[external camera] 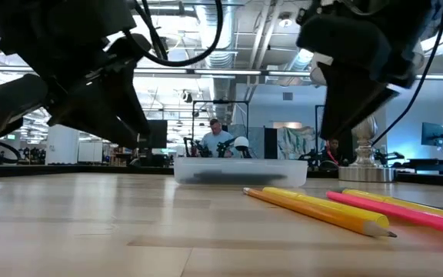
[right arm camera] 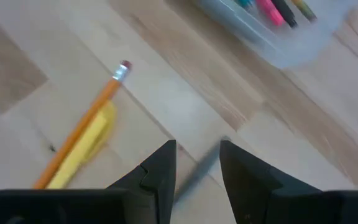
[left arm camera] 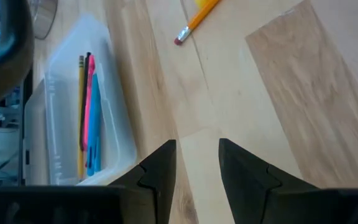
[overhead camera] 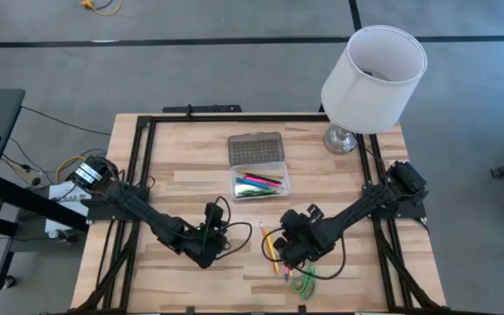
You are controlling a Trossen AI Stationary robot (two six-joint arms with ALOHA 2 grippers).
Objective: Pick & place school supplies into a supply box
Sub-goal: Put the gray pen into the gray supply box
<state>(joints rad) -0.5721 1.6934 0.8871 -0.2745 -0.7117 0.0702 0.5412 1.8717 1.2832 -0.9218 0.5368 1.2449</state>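
**Both arms low over the desk's near half, supply box open at centre**

Seen from above: supply box (overhead camera: 259, 185) near the middle of the desk (overhead camera: 182, 166), tray toward the near edge, dotted lid (overhead camera: 256, 148) folded flat toward the far edge. Inside the tray, several pens and markers (overhead camera: 258, 183) in pink, blue, green and yellow, lying lengthwise. Bare wood on either side of the box, out to the black rails along the left and right edges.

Left gripper (overhead camera: 210, 229) just near-left of the box, fingers (left arm camera: 160, 171) slightly spread, nothing between them, only bare planks below. From its wrist view, the clear tray wall (left arm camera: 114, 106) close by, with yellow, pink and blue pens inside.

Right gripper (overhead camera: 297, 234) near-right of the box, fingers (right arm camera: 161, 169) likewise a little apart and empty. Beside it, toward the near edge, an orange pencil (overhead camera: 268, 242) with a pink eraser and a yellow marker (overhead camera: 273, 248) lying side by side, clear of the box. From the table-level view, a pink pen (external camera: 394, 211) alongside them. Green-handled scissors (overhead camera: 302, 282) closest to the near edge, just under the right arm's wrist.

White lampshade (overhead camera: 373, 77) on a silver base (overhead camera: 341, 138) at the far right corner, well apart from both grippers. Open strip of wood between the two grippers.
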